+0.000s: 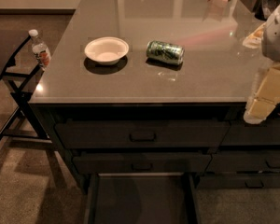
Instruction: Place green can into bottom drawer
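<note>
The green can (165, 52) lies on its side on the grey countertop (130, 83), just right of a white bowl (106, 50). The bottom drawer (141, 200) of the left stack is pulled out below the two upper drawers, and its flat dark inside holds nothing that I can see. My gripper (260, 107) hangs at the right edge of the view, over the counter's front right corner. It is well to the right of the can and holds nothing that I can see.
A clear water bottle (39, 50) with a white cap stands at the counter's left edge, beside a dark chair frame (14, 92). The two upper drawers (142, 135) are closed. Narrower drawers (266, 163) sit to the right. Bags and items stand at the counter's far right.
</note>
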Available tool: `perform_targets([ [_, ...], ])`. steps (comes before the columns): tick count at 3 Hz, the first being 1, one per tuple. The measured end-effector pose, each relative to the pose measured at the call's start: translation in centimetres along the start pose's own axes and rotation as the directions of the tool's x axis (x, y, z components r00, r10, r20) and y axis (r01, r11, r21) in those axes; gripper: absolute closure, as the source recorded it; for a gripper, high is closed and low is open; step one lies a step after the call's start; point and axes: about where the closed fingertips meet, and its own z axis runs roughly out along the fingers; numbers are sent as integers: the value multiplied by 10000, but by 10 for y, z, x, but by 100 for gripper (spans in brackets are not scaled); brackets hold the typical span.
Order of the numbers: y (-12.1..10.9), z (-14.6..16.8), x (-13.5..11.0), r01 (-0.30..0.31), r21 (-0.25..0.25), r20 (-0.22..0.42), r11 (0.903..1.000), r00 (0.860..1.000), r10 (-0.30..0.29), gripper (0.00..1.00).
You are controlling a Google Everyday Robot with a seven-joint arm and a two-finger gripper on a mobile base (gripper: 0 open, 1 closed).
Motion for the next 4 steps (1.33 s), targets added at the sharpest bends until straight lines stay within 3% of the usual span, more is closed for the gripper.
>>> perform_targets([
  [1,0,0,0,2,9,2,10000,10000,-2,0],
  [2,-11,0,-14,302,395,269,9988,9991,-313,0],
  [3,-38,3,-41,652,1013,1079,9927,9912,-761,0],
  [4,-76,13,-65,436,1228,1726,9915,9829,-646,0],
])
